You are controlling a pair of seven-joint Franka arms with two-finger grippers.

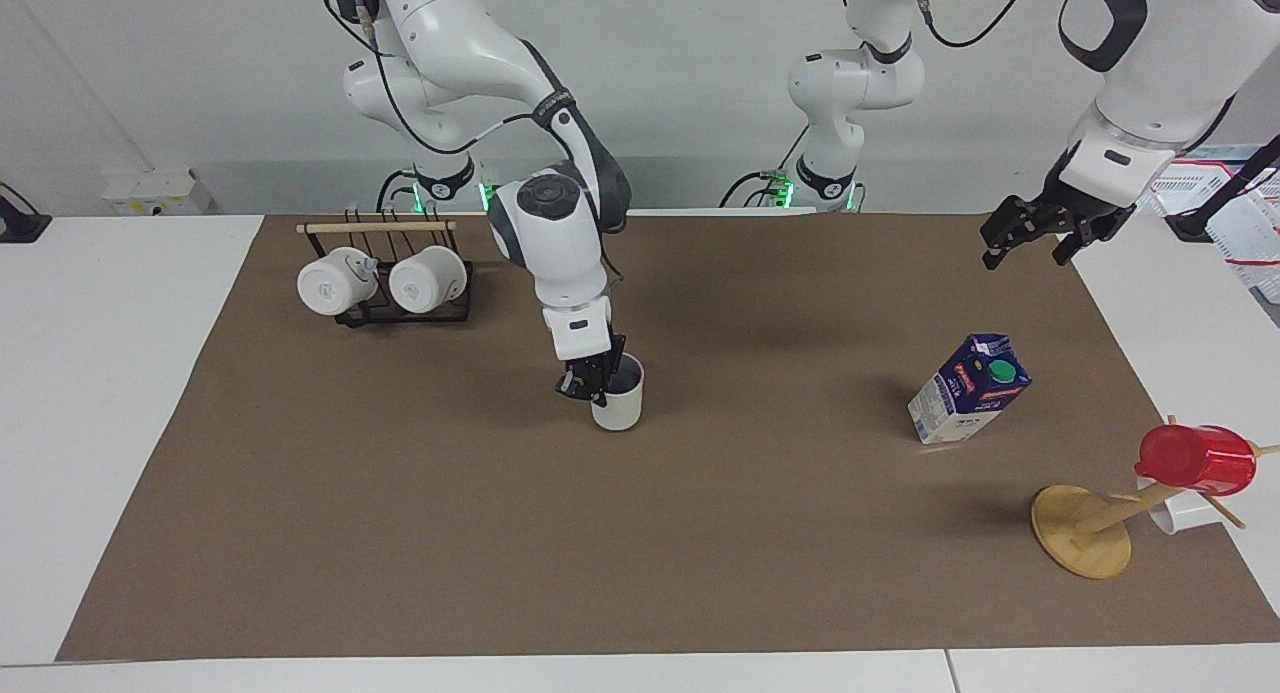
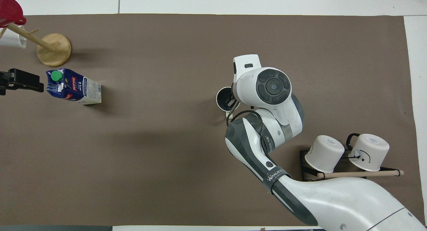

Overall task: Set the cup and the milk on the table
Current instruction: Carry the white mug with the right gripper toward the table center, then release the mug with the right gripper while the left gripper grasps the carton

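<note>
The cream-white cup (image 1: 622,409) (image 2: 223,97) is upright near the middle of the brown mat (image 1: 600,543) on the white table (image 1: 100,393). Whether its base touches the mat I cannot tell. My right gripper (image 1: 592,383) (image 2: 231,101) comes straight down and is shut on the cup's rim, one finger inside. The blue and white milk (image 1: 968,389) (image 2: 74,89) stands on the mat toward the left arm's end. My left gripper (image 1: 1036,241) (image 2: 30,86) hangs open in the air over the mat's edge beside the milk, holding nothing.
A black wire rack (image 1: 400,311) with two white mugs (image 1: 382,283) sits near the right arm's base. A wooden cup tree (image 1: 1082,543) carrying a red cup (image 1: 1196,459) and a white cup stands farther from the robots than the milk.
</note>
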